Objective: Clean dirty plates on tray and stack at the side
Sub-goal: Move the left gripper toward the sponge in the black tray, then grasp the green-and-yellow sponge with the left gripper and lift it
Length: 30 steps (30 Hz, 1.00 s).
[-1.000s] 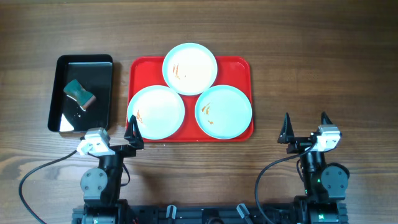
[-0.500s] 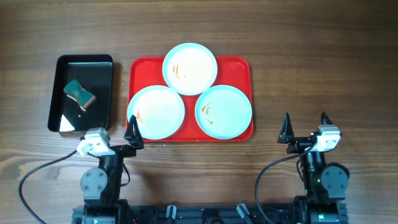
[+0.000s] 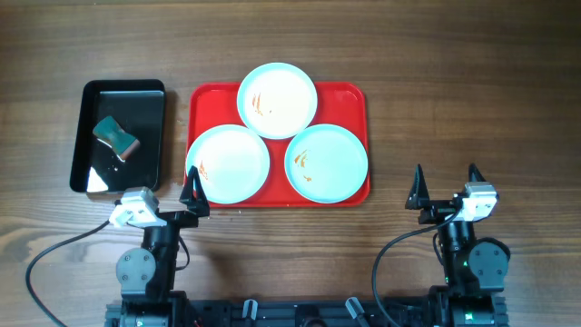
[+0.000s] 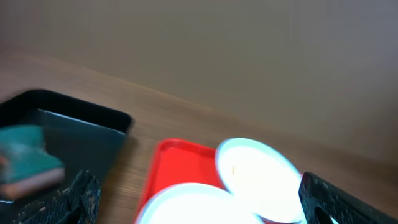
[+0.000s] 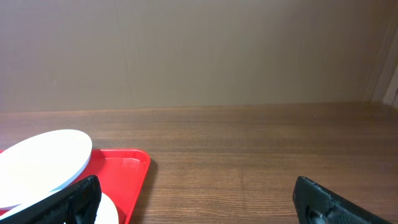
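Three pale blue plates lie on the red tray (image 3: 200, 100): a far one (image 3: 277, 100), a near left one (image 3: 228, 163) and a near right one (image 3: 326, 163), each with small orange-brown smears. My left gripper (image 3: 165, 193) is open and empty at the tray's near left corner, one fingertip (image 3: 193, 188) beside the near left plate. Its blurred wrist view shows the tray (image 4: 177, 165) and two plates (image 4: 255, 174) between the wide-apart fingers. My right gripper (image 3: 445, 186) is open and empty, right of the tray. Its wrist view shows the tray's corner (image 5: 124, 168) and a plate (image 5: 37, 165).
A black tray (image 3: 150, 136) stands left of the red tray and holds a green sponge (image 3: 116, 134); both also show in the left wrist view, the black tray (image 4: 81, 127) and the sponge (image 4: 25, 163). Bare wooden table lies right of the red tray.
My left arm has shifted very slightly to the left. The plates, trays and right arm have not moved.
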### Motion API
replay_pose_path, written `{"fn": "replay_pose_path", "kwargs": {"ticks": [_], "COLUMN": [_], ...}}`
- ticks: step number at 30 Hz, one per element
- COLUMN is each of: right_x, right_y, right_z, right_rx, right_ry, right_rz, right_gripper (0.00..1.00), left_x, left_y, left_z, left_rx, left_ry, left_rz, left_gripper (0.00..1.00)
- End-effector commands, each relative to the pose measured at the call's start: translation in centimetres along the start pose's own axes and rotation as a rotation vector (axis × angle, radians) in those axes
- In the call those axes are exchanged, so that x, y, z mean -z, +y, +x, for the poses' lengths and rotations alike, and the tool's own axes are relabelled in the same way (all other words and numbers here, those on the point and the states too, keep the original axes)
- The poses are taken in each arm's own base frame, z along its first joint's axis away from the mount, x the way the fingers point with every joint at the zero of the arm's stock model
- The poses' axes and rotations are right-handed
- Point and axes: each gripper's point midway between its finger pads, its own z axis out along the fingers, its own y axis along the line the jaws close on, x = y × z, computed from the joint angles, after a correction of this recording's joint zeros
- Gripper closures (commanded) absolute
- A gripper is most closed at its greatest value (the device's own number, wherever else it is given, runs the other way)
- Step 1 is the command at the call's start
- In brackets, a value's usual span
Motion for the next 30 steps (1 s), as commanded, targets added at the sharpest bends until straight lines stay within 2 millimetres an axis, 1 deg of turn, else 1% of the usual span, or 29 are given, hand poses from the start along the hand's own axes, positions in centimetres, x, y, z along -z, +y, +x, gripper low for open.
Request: {"fn": "replay_pose_path", "kwargs": {"ticks": [1,2,3,5,6,7,8,10,11,14,15,17,19,20,21,22,23,24,25,26,27,28,29,30], "right_x": [0.0,0.0,0.0,0.0,0.0,0.0,0.0,0.0,0.0,0.0,0.0,0.0,0.0,0.0,0.0,0.0,0.0,0.0,0.0,0.0,0.0,0.0,0.0,0.0], "right_y": [0.2,0.2,0.2,0.2,0.2,0.2,0.2,0.2,0.2,0.2,0.2,0.2,0.2,0.2,0.2,0.2,0.2,0.2,0.2,0.2,0.2,0.2,0.2,0.2], "right_z": [0.1,0.1,0.1,0.1,0.1,0.1,0.1,0.1,0.1,0.1,0.1,0.1,0.1,0.1,0.1,0.1,0.1,0.1,0.1,0.1,0.1,0.1,0.1,0.1], "right_rx": [0.012,0.012,0.012,0.012,0.012,0.012,0.012,0.012,0.012,0.012,0.012,0.012,0.012,0.012,0.012,0.012,0.012,0.012,0.012,0.012,0.012,0.012,0.012,0.012], "right_ry": [0.002,0.002,0.002,0.002,0.002,0.002,0.002,0.002,0.002,0.002,0.002,0.002,0.002,0.002,0.002,0.002,0.002,0.002,0.002,0.002,0.002,0.002,0.002,0.002], "right_rz": [-0.011,-0.011,-0.011,-0.011,-0.011,-0.011,-0.011,-0.011,-0.011,-0.011,-0.011,-0.011,-0.011,-0.011,-0.011,-0.011,-0.011,-0.011,-0.011,-0.011,-0.011,-0.011,-0.011,-0.011], "right_gripper": [0.00,0.00,0.00,0.00,0.00,0.00,0.00,0.00,0.00,0.01,0.00,0.00,0.00,0.00,0.00,0.00,0.00,0.00,0.00,0.00,0.00,0.00,0.00,0.00], "left_x": [0.2,0.2,0.4,1.1,1.8,2.2,2.7,3.2,3.2,2.4,1.3,-0.4,-1.9,-2.7,-3.3,-4.4,-5.9,-7.8,-8.8,-9.7,-10.5,-11.0,-11.4,-11.9], "left_y": [-1.8,-2.1,-3.2,-5.9,-7.7,-8.6,-9.3,-10.0,-10.0,-9.6,-8.4,-6.2,-4.1,-2.9,-2.1,-2.0,-2.2,-2.9,-3.6,-3.4,-2.8,-1.2,3.1,4.9], "left_z": [1.5,1.4,1.6,0.7,-0.9,-1.9,-3.4,-5.2,-6.0,-7.3,-8.2,-8.9,-9.1,-9.4,-10.0,-10.0,-10.1,-9.8,-8.9,-8.1,-7.4,-7.1,-7.3,-7.3], "left_rx": [0.100,0.101,0.117,0.146,0.119,0.111,0.115,0.116,0.111,0.032,0.009,-0.060,-0.122,-0.154,-0.168,-0.169,-0.162,-0.113,-0.070,-0.063,-0.055,-0.003,0.142,0.204], "left_ry": [0.076,0.075,0.097,0.087,0.034,-0.003,-0.052,-0.071,-0.055,0.029,0.095,0.251,0.495,0.644,0.783,0.882,0.972,1.018,1.069,1.093,1.105,1.083,0.994,0.958], "left_rz": [0.109,0.125,0.190,0.336,0.441,0.490,0.526,0.533,0.504,0.395,0.271,0.073,-0.115,-0.224,-0.317,-0.349,-0.367,-0.347,-0.310,-0.312,-0.341,-0.452,-0.727,-0.789], "left_gripper": [0.00,0.00,0.00,0.00,0.00,0.00,0.00,0.00,0.00,0.00,0.00,0.00,0.00,0.00,0.00,0.00,0.00,0.00,0.00,0.00,0.00,0.00,0.00,0.00]}}
